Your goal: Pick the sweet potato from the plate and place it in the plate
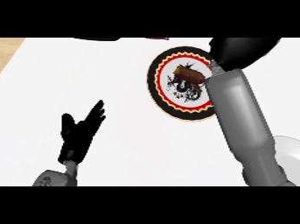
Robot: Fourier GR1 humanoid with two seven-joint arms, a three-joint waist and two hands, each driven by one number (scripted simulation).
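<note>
Brown sweet potato point(191, 75) on patterned plate point(158, 85), far right.
Stiff, light; grasp mid-length. Right hand point(242, 50) above: fingers hidden.

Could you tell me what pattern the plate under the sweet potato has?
Black rim with red-and-yellow zigzag ring, white centre with black drawing; head view.

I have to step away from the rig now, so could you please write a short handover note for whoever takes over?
Left hand: open, fingers up, resting at the lower left, holding nothing.
Right hand: over the far right edge of the patterned plate; its fingers are hidden, so the grip cannot be judged.
Sweet potato: lying on the patterned plate, next to the right hand.
White plate: at the lower right edge, partly behind the right forearm.
Done: the reach. Left: grasp, lift, carry to the white plate, release.
</note>
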